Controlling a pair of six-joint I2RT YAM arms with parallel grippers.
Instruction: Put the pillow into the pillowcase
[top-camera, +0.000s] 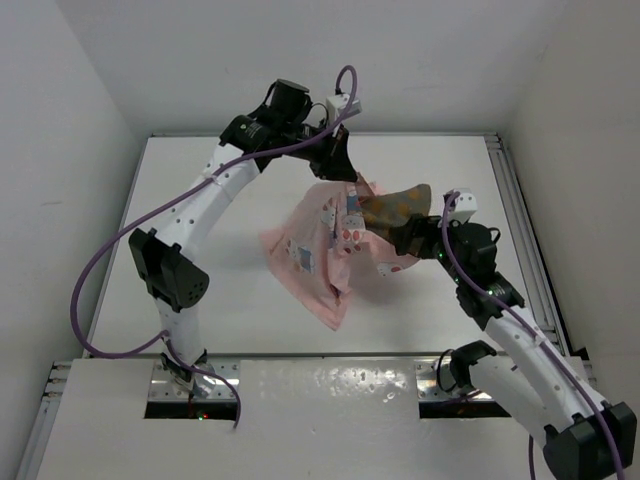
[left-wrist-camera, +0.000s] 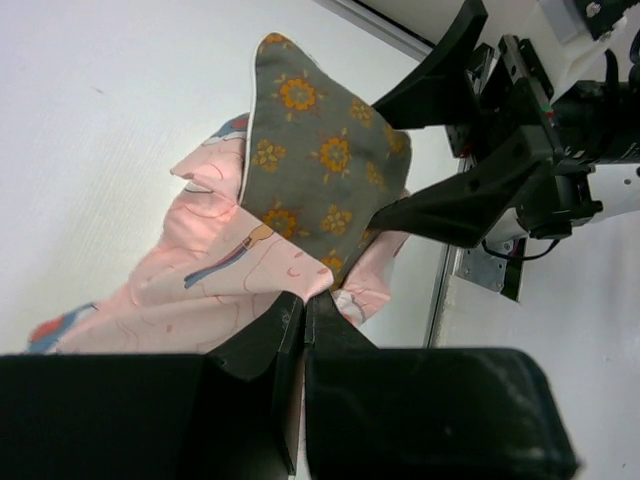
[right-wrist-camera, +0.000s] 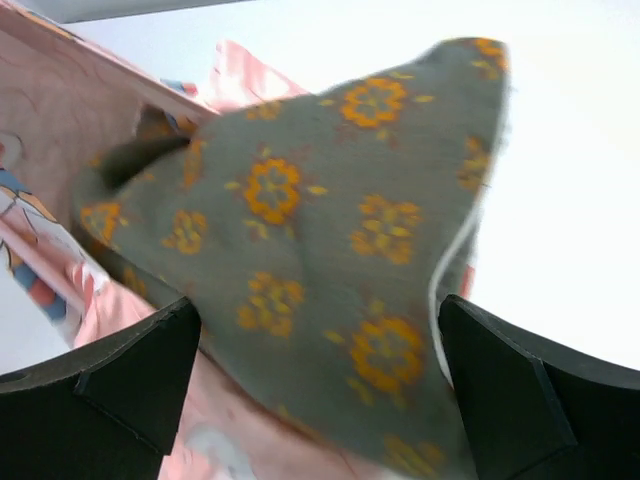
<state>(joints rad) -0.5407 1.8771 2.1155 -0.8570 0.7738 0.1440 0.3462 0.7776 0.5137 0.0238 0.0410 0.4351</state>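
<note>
**Left gripper holds pillowcase, right gripper straddles pillow above the table**

Left gripper (left-wrist-camera: 303, 310) pinches the pink rabbit-print fabric pillowcase (top-camera: 318, 245) at its upper edge, lifted over the white table (top-camera: 200, 200). Right gripper (top-camera: 400, 232), fingers spread, straddles the olive-brown orange-flowered pillow (right-wrist-camera: 320, 230), half inside the pillowcase mouth.

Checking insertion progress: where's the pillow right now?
Top view: the pillow is right of table centre, one end inside the lifted pillowcase, the other sticking out toward the right end effector, which spans it.
</note>
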